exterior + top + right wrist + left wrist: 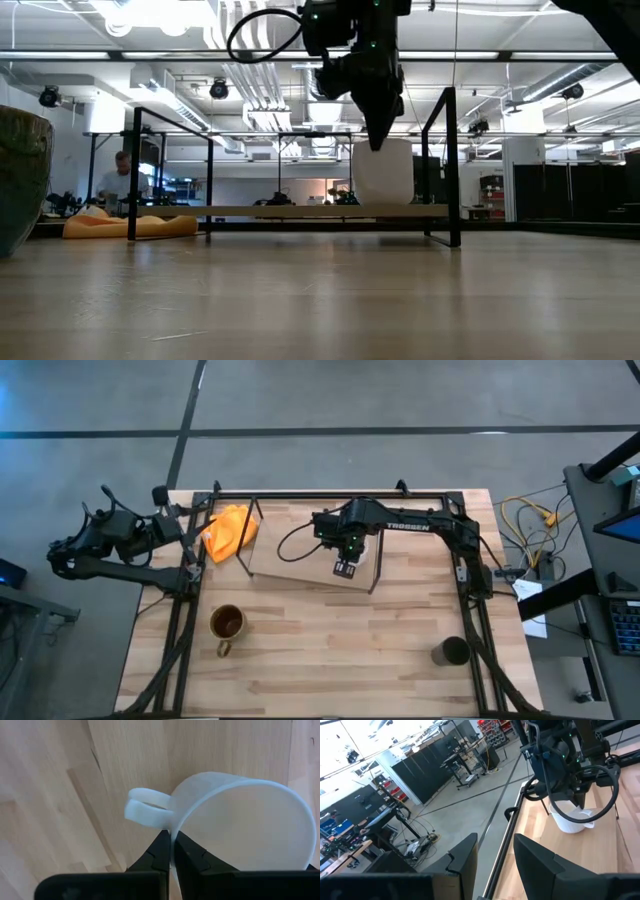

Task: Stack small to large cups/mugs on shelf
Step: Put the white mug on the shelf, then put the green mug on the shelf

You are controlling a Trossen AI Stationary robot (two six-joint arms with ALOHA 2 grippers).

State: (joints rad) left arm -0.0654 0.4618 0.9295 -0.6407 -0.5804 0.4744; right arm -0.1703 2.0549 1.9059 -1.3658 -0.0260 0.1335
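The small white mug [383,172] is upright at the right end of the light-wood shelf [250,211], and it also shows in the left wrist view [570,822]. My right gripper [347,567] is over it, shut on its rim. The glossy brown mug [227,623] stands on the tabletop near the left. The dark mug [452,651] stands on the tabletop near the right front. My left gripper [495,862] is open and empty, at the table's far left by the orange cloth [230,528]. My right gripper pinches the white mug's rim [172,827] right beside the handle [145,810], one finger [192,860] inside the mug and one [159,855] outside. The fingers come from above, pointing down. The mug is upright, its base at the shelf board; whether it rests there I cannot tell.
The shelf's black wire end frames [440,165] rise on both sides of the board, the right one close to the mug. The orange cloth lies at the shelf's left end. Bare tabletop [340,650] lies between the brown and dark mugs.
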